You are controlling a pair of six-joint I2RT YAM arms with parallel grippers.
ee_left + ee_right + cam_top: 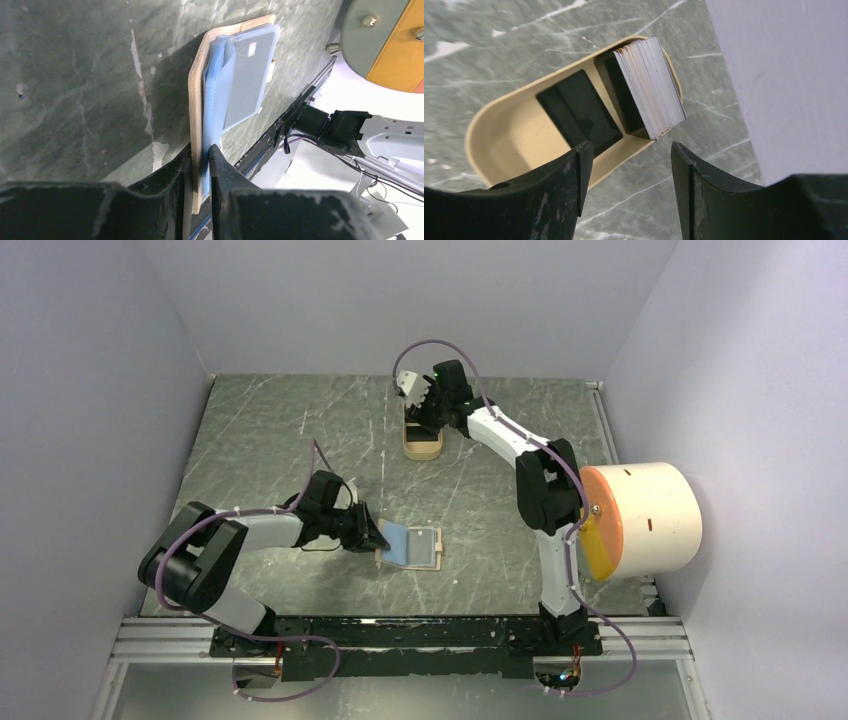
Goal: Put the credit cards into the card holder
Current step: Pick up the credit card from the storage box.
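Note:
The card holder (412, 546) lies open on the table's near middle, tan outside and bluish inside. My left gripper (377, 534) is shut on its left edge. In the left wrist view the fingers (220, 170) pinch the tan cover and blue lining (216, 100) together, with that flap raised on edge. At the back, my right gripper (420, 400) hovers open over an oblong tan tray (422, 448). In the right wrist view the credit cards show inside the tray (509, 145): a white-edged stack (651, 85) standing on edge, with an empty black-lined slot beside it. The right gripper (631, 150) holds nothing.
A large cream drum with an orange face (645, 520) stands at the table's right edge beside the right arm. Pale walls close in the left, back and right sides. A black rail (420, 635) runs along the near edge.

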